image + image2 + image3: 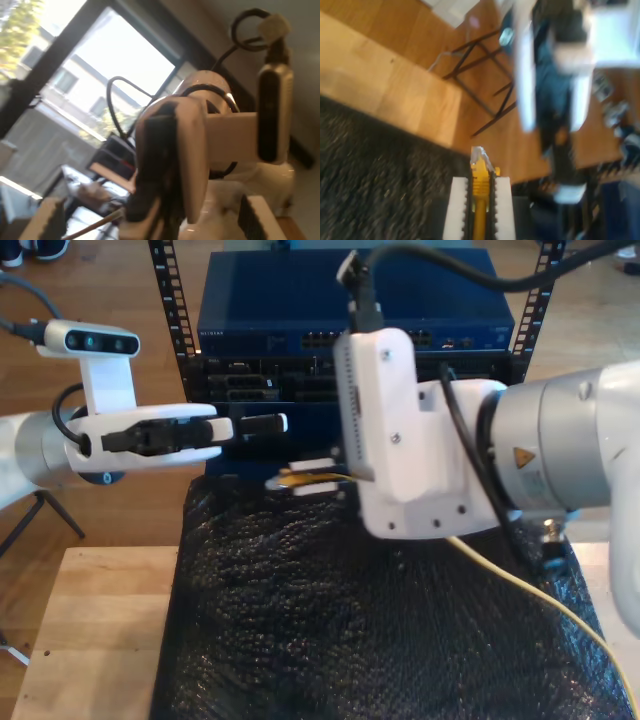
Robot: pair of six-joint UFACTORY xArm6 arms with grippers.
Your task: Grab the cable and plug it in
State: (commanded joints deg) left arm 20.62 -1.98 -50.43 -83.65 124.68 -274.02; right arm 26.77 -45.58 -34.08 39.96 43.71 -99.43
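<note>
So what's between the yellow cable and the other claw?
Nothing: the exterior view shows a bare gap between my first claw and the thin yellow cable.

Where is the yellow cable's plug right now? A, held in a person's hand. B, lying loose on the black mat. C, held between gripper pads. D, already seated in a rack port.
C: my second gripper has its white pads shut on the cable, the plug poking out ahead.

This looks like a robotics or networking lab. A blue network switch (pixel 355 305) sits in an open black equipment rack (pixel 180 310) with more rack units below it, behind a wooden table (pixel 95 630) covered by a black textured mat (pixel 350 640). The floor is wood, and a large window (pixel 100 75) looks onto a neighbouring building.
</note>
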